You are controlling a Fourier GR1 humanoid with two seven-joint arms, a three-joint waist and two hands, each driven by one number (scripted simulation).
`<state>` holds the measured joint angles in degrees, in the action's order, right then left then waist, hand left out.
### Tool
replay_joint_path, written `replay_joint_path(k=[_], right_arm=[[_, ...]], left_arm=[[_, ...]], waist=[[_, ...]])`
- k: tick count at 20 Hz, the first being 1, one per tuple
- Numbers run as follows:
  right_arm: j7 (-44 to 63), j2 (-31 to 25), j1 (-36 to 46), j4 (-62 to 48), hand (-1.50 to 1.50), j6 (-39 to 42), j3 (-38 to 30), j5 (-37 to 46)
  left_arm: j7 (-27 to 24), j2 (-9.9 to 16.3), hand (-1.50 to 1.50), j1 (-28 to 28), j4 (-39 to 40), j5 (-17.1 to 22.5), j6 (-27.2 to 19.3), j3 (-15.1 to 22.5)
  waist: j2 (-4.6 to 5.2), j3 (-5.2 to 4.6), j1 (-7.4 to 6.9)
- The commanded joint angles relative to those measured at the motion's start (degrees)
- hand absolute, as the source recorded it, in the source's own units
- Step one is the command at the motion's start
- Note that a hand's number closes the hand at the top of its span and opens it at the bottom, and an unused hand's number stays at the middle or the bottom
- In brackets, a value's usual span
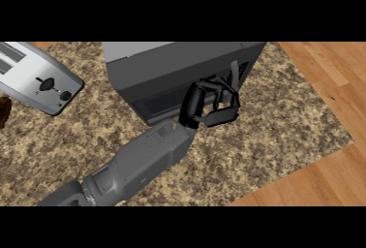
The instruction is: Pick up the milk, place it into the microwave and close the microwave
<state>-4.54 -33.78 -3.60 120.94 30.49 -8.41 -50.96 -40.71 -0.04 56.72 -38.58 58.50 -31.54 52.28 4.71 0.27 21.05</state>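
The dark grey microwave (178, 63) stands at the top centre, and its door looks closed against the body. No milk shows anywhere in view. My left hand (204, 104) rests against the microwave's front face near its right side. The grey forearm runs up to it from the lower left. Its fingers (214, 88) are loosely bent against the door and hold nothing. My right hand does not show.
A silver toaster (39, 77) lies at the upper left of the speckled counter (271, 145). A brown object (4, 111) peeks in at the left edge. The counter's corner is at the right, with wooden floor (322, 179) beyond it.
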Motion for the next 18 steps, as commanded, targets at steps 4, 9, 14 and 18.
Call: replay_joint_path(k=[4, 9, 14, 18], right_arm=[[0.27, -0.94, -0.23, 0.86, -1.50, 0.64, -0.92, -2.50], [0.86, -1.76, -1.14, 1.62, -1.50, 0.03, -2.28, -3.07], [1.08, -1.67, -3.54, 2.29, -1.50, -0.17, -3.37, -3.87], [1.79, -2.20, -4.39, 4.34, -1.50, -0.74, -3.80, -4.41]], left_arm=[[3.83, 0.04, 1.50, 0.22, 7.01, 2.85, -2.27, -0.67], [4.54, 0.04, 1.50, -0.67, 7.97, 5.00, -5.27, -0.67], [4.03, 0.03, -1.50, -1.97, 8.25, 6.46, -2.72, 0.58], [3.54, 0.04, -1.50, -2.69, 8.34, 7.57, -2.68, 1.44]], waist=[[0.35, -0.22, -1.79], [-0.15, -0.33, -3.73], [-0.33, -0.32, -4.93], [-0.48, -0.44, -5.35]])
